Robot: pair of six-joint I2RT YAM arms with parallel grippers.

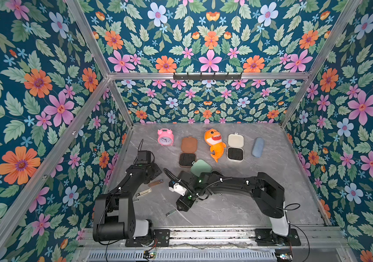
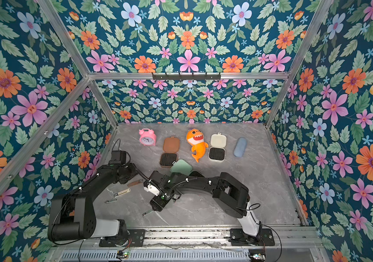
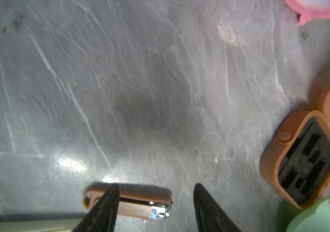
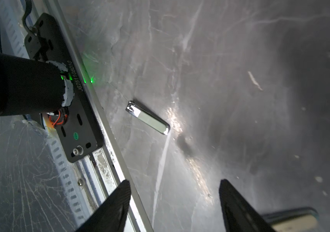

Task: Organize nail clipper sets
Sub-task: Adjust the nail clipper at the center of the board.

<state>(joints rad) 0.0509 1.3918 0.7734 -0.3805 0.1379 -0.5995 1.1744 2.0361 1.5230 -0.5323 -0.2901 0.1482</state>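
the tabletop (image 1: 260,181) is grey marble with pale white veining. the wallpaper (image 1: 38,84) is dark teal, patterned with pink, orange and pale blue flowers and green leaves. the alarm clock (image 1: 165,137) is pink with a white face. the shark plush (image 1: 215,144) is orange with a red mouth and white teeth. the brown case (image 1: 189,145) and the cream case (image 1: 235,140) each show a black insert. the mint green case (image 1: 200,167) shows a plain lid. the pouch (image 1: 257,147) is blue-grey. the brown clipper (image 3: 132,200) has a shiny silver head, the cream clipper (image 1: 143,192) is pale, and a small clipper (image 4: 148,117) is pale green. the left arm (image 1: 122,197) and right arm (image 1: 237,184) are black with white sections.
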